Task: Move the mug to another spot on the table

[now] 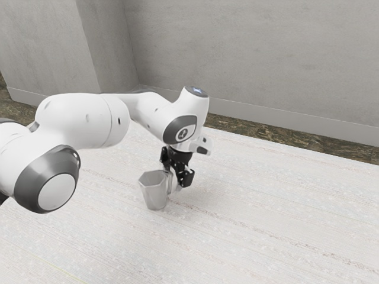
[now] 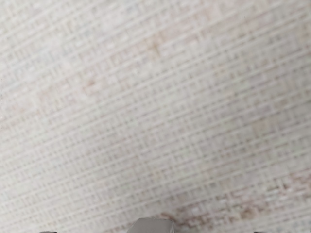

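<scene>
Near table (image 1: 278,201) centre, mug (image 1: 154,190) upright, mouth up, claw (image 1: 179,179) apparently at rim.

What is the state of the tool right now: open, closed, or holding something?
Tool: open, fingers apart around the mug's side toward the exterior view's right.

Mug (image 1: 155,190) plain mid grey, lighter at the rim, no print or pattern. Gripper (image 1: 179,177) black. Arm (image 1: 89,121) glossy white, dark grey joint rings, pale grey end cap, small bluish cap on the top joint. Table (image 1: 266,207) off-white, fine woven grid pattern, faint reddish-brown flecks and streaks. Wall (image 1: 266,53) flat grey, concrete look. Floor (image 1: 284,135) mottled dark brown and green. Skirting (image 1: 296,121) light grey.
</scene>
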